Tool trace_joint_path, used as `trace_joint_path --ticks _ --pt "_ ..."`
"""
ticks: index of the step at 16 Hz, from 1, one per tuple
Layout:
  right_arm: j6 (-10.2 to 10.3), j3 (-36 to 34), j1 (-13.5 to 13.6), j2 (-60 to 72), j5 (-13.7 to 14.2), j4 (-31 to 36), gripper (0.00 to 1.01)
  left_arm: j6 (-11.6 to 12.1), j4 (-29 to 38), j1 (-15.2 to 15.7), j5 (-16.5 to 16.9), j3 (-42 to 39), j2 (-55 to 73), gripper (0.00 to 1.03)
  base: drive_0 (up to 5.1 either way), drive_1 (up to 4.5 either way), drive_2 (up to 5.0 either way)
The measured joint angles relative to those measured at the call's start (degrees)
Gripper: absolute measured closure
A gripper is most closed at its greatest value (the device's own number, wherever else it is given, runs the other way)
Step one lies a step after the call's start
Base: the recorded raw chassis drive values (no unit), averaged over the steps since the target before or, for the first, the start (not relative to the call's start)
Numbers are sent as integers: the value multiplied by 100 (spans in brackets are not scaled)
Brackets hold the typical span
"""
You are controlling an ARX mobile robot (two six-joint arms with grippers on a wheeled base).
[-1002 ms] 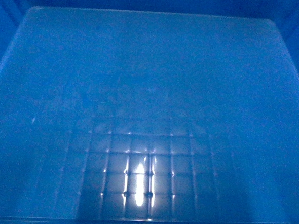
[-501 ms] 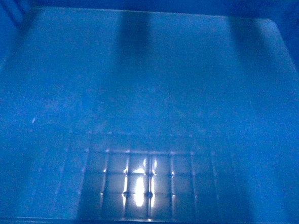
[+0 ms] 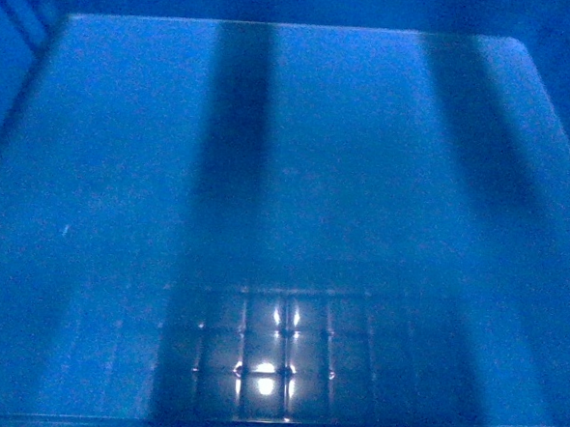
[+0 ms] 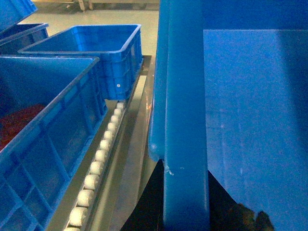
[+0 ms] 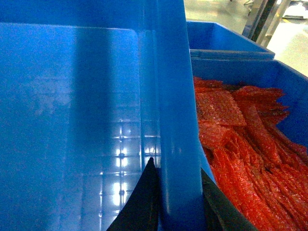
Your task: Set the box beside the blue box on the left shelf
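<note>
The box point(image 3: 287, 175) fills the head view, showing only its smooth blue floor with a faint square grid and two dark shadow bands. In the left wrist view my left gripper point(image 4: 185, 192) is shut on the box's thick left rim point(image 4: 185, 120), one dark finger on each side. The right wrist view shows my right gripper point(image 5: 176, 168) shut on the right rim point(image 5: 173, 120) in the same way. To the left, a blue box point(image 4: 96, 48) stands on the left shelf, with a nearer blue box point(image 4: 48, 115) in front of it.
A row of white rollers point(image 4: 98, 159) runs along the shelf edge between the left boxes and the held box. On the right, a blue crate full of red mesh point(image 5: 250, 144) sits close beside the box, with another blue crate point(image 5: 216, 38) behind it.
Two dark shadow bands have appeared and deepened across the box floor. The bright reflection on the grid has slid lower and shrunk.
</note>
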Motion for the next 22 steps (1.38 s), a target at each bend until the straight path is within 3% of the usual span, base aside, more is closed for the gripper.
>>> trace_joint_path --ticks 22 --pt "0 0 0 0 0 -2 90 0 -2 0 0 0 0 94 0 0 0"
